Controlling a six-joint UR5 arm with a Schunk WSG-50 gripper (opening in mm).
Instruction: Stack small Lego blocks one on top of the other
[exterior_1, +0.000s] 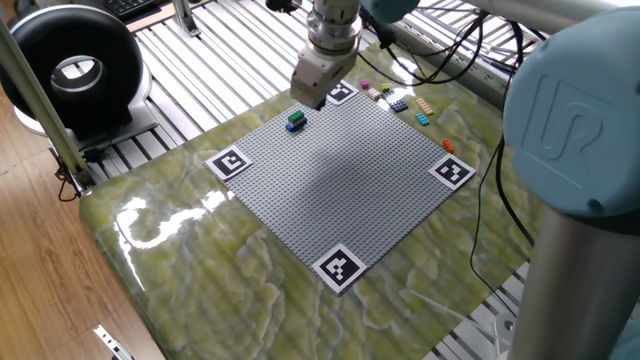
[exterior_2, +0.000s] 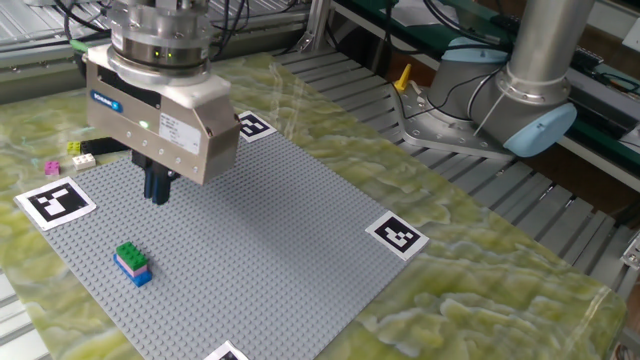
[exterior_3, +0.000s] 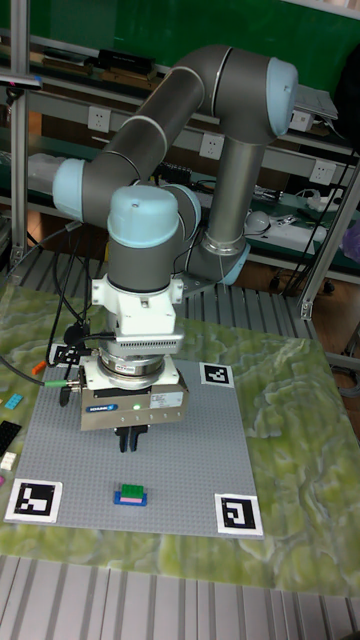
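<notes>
The end effector, fingers pressed together and empty, hangs beyond the green-topped stack; spread them before descending squarely on a loose block.

- You see the desk, green marbled.
- The grey baseplate lies flat on it.
- Loose Lego blocks lie on the desk beside the baseplate's far corner.
</notes>
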